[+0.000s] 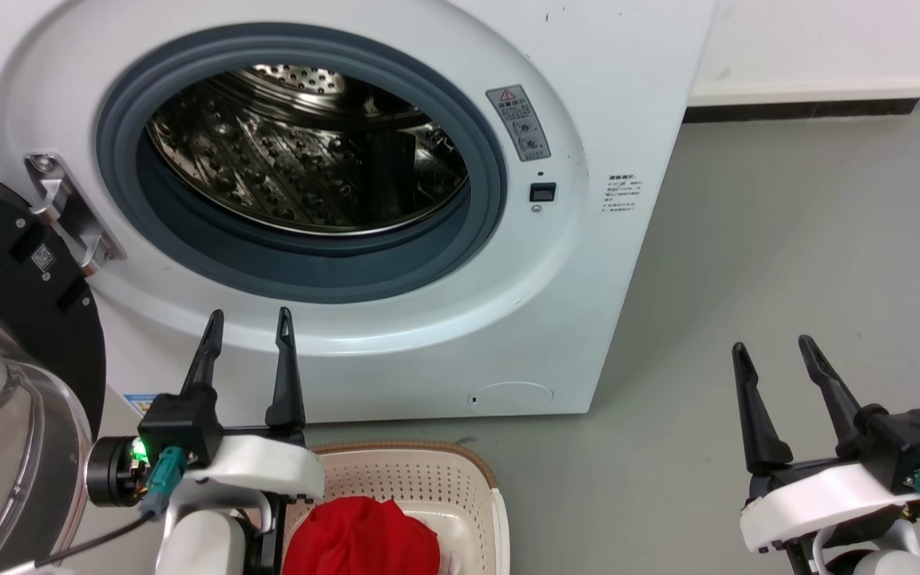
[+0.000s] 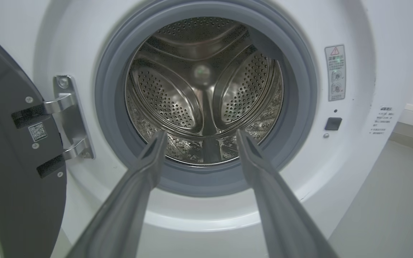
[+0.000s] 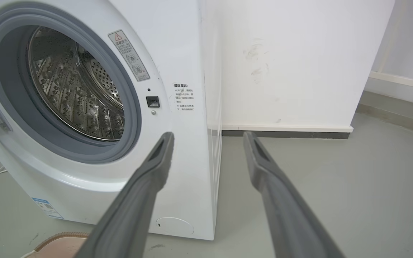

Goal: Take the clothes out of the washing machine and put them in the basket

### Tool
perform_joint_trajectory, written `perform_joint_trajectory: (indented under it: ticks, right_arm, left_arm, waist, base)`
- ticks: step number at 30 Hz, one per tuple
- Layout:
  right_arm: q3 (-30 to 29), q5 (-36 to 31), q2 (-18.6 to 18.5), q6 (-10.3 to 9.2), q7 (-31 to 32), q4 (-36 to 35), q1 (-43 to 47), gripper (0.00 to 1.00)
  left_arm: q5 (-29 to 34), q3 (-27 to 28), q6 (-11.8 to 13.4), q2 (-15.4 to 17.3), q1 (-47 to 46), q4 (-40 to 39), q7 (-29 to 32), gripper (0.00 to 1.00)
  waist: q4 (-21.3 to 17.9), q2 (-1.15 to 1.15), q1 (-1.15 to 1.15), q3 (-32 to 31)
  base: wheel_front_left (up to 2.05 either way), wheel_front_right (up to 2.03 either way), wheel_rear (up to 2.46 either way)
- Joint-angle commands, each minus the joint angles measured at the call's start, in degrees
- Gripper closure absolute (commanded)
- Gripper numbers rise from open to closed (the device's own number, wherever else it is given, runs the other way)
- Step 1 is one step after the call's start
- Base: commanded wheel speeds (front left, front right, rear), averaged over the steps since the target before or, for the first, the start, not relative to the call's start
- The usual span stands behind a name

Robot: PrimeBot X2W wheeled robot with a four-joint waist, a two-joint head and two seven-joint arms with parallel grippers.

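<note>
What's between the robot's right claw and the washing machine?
Just bare grey floor separates the right gripper from the washing machine, as the head view shows.

This looks like a plain laundry or utility corner, more a test room than a lived-in home. A white front-loading washer point(image 1: 604, 104) stands on a smooth grey floor point(image 1: 811, 239), its steel drum point(image 1: 300, 160) showing and its glass door point(image 1: 21, 319) swung wide, with a cream basket point(image 1: 420, 479) holding red clothes point(image 1: 360, 539) just in front. Beside it is a scuffed white wall point(image 3: 281, 61) with a pale skirting point(image 1: 807, 92) over a dark strip.
</note>
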Motion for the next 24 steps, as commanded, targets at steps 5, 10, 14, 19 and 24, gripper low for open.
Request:
perform_joint_trajectory:
  ticks: [5,10,14,19,24]
  right_arm:
    - [-0.2,-1.0,0.0,-0.02,0.8,-0.7,2.0,0.0]
    - [0.0,-1.5,0.0,-0.02,1.5,-1.2,3.6,0.0]
    - [0.2,-1.4,0.0,-0.02,1.7,-1.7,4.5,0.0]
    - [0.5,-0.8,0.0,-0.02,1.8,-1.9,4.8,0.0]
    - [0.7,-0.7,0.0,-0.02,1.9,-2.0,5.0,0.0]
  left_arm:
    - [2.3,-1.1,0.5,0.8,3.8,-3.8,-0.1,0.0]
    - [2.6,-1.1,1.1,1.3,7.5,-5.4,0.1,0.0]
    - [1.8,-1.1,1.5,1.2,9.4,-5.9,1.1,0.0]
    - [1.1,-1.3,2.0,1.0,10.6,-6.0,1.7,0.0]
    - [0.7,-1.4,2.1,1.3,10.9,-6.0,2.0,0.0]
  waist:
    - [-0.1,0.0,0.01,-2.3]
    - [-0.1,0.0,0.01,-4.0]
    - [0.3,0.0,0.01,-4.4]
    - [0.6,0.0,0.01,-4.7]
    - [0.7,0.0,0.01,-4.8]
  base:
    - [0.0,0.0,0.0]
    - [0.0,0.0,0.0]
    - [0.0,0.0,0.0]
    - [0.0,0.0,0.0]
    - [0.0,0.0,0.0]
